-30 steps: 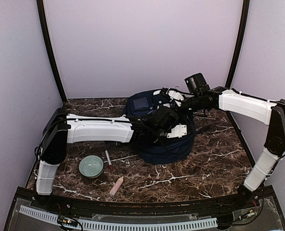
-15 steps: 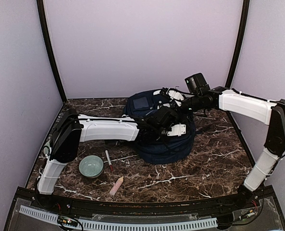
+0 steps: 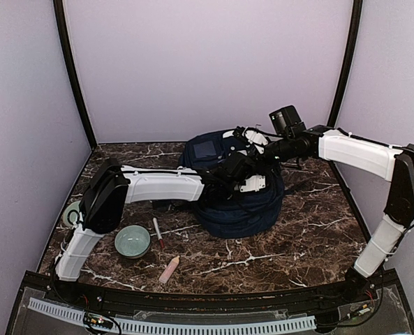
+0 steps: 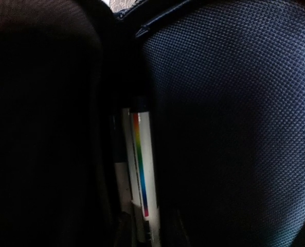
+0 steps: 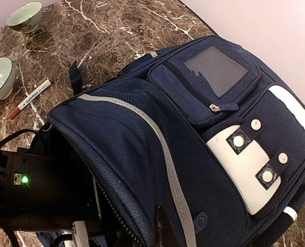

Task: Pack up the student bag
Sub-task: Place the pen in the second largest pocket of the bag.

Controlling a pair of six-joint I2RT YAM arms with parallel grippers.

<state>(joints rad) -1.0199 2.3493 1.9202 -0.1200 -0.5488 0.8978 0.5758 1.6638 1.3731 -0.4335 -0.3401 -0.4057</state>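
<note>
Work surface: table top [image 3: 311,244] in dark brown marble pattern with white veins. Enclosure: plain pale lilac rear wall [image 3: 207,63], left wall [image 3: 18,139] and right wall [image 3: 395,84]; black posts [image 3: 75,77] at both far corners. Lighting: even, diffuse.

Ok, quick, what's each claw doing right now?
Left claw: inside the student bag, hidden; cannot tell.
Right claw: closed, apparently pinching the student bag's opening edge.

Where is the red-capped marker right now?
Top view: the marker lies left of centre, between the green bowl and the student bag.
</note>
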